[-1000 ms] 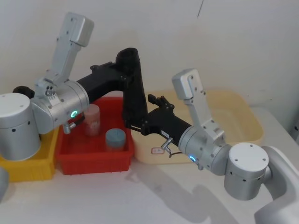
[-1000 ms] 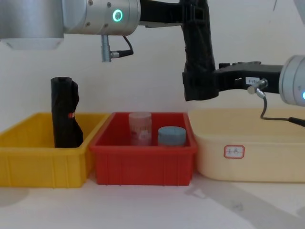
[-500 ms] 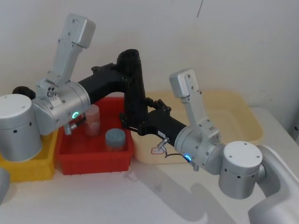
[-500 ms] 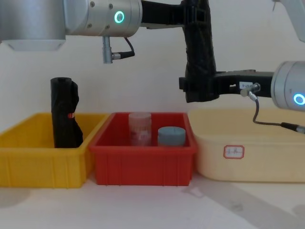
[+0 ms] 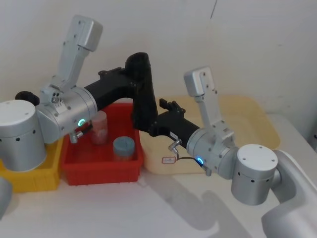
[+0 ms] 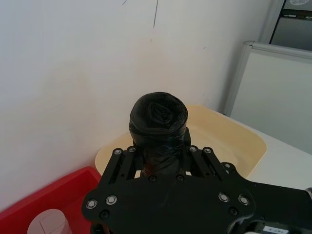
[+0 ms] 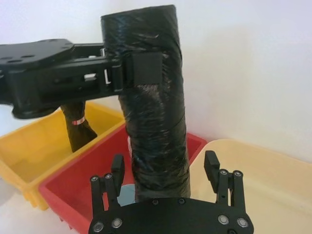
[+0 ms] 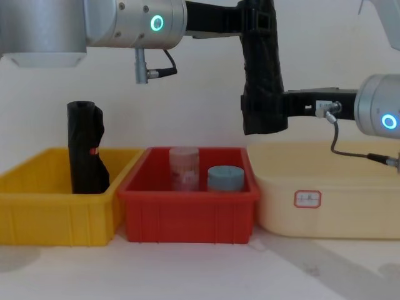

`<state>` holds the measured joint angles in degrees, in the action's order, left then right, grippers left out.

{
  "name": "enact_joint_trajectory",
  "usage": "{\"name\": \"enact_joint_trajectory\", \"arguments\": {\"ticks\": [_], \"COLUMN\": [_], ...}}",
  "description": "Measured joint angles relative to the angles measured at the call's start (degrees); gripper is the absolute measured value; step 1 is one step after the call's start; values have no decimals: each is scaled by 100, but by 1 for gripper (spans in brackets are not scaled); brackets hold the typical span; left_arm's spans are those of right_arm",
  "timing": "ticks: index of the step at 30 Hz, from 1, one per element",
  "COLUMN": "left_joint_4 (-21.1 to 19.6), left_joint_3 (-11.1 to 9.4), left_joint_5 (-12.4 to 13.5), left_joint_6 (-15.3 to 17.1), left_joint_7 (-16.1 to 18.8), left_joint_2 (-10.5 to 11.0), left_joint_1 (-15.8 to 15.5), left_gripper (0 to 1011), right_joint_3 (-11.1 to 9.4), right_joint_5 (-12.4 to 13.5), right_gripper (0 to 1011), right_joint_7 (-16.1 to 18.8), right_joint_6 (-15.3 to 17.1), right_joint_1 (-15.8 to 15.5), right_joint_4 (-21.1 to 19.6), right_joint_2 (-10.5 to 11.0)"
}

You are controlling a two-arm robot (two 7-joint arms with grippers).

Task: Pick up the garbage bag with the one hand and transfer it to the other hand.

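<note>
Black plastic film rolled tight, the garbage bag stands upright in the air in the head view, above where the red bin meets the cream tub. The left gripper pinches it near the top, and the right gripper is at its lower end.

Left wrist view: the clamp sits just below the roll's top.

Right wrist view: the right fingers are spread on either side of the roll, apparently not touching it.

Chest view: the bag hangs clear above the bins.

I judge the right gripper should close squarely and firmly before the left lets go, since soft film may slip.
</note>
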<state>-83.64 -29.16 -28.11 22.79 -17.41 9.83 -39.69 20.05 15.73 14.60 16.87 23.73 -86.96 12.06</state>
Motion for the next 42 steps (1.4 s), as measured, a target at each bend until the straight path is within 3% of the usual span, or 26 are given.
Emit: {"name": "enact_joint_trajectory", "arguments": {"ticks": [29, 36, 42], "left_joint_4": [0, 0, 0], "left_joint_3": [-3, -4, -3], "left_joint_5": [1, 1, 1], "left_joint_6": [-1, -1, -1], "left_joint_7": [0, 0, 0], "left_joint_2": [0, 0, 0], "left_joint_1": [0, 0, 0], "left_gripper": [391, 391, 391], "right_joint_3": [-18, -13, -10], "right_joint_5": [19, -1, -11], "right_gripper": [1000, 869, 670], "right_joint_7": [-115, -127, -130], "right_joint_6": [330, 357, 373], "right_joint_1": [221, 246, 258], "right_joint_4": [268, 306, 321], "right_joint_2": [-203, -226, -238]}}
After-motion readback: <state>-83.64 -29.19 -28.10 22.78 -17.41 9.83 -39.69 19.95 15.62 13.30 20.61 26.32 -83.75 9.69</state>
